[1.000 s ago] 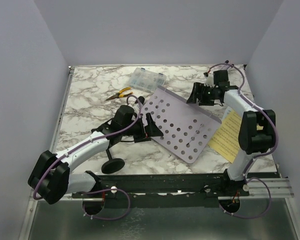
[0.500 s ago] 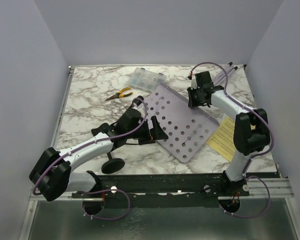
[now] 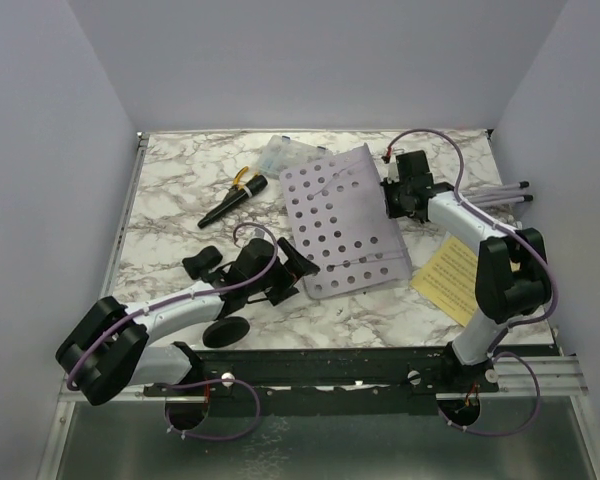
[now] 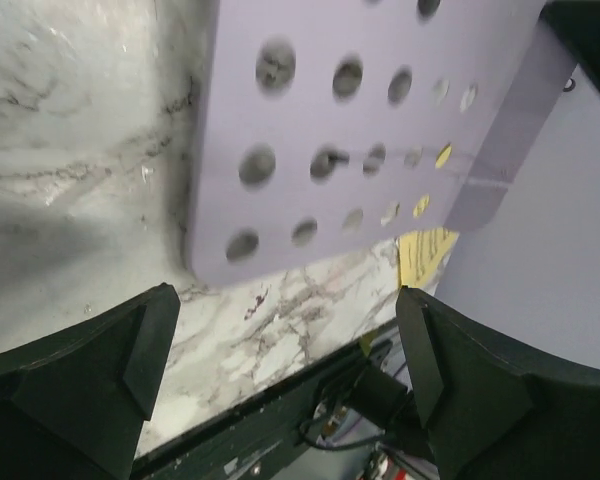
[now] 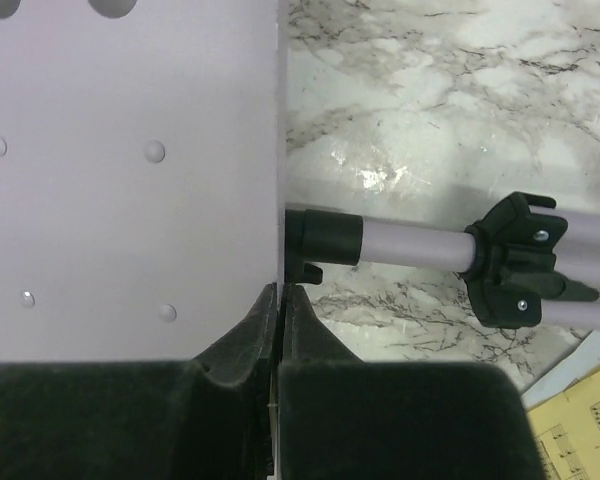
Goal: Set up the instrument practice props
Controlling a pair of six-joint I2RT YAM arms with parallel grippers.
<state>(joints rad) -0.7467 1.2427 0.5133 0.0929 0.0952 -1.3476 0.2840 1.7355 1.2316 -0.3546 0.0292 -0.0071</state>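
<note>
A: Where's the music stand (image 3: 345, 215)?
B: Centre, betw. both arms. Panel tipped up along its right edge, tripod (image 3: 495, 192) sticking out to the right, so the long axis runs left–right.
A: Right gripper (image 5: 280, 300)?
B: Jaws pinched tight on the panel's right edge, just beside the pole joint.
A: Left gripper (image 3: 285, 272)?
B: Spread wide, holding nothing, just off the panel's near-left corner. Panel lies ahead of it.
A: Nearer arm?
B: Right's on it already; left prob. braces that corner.
</note>
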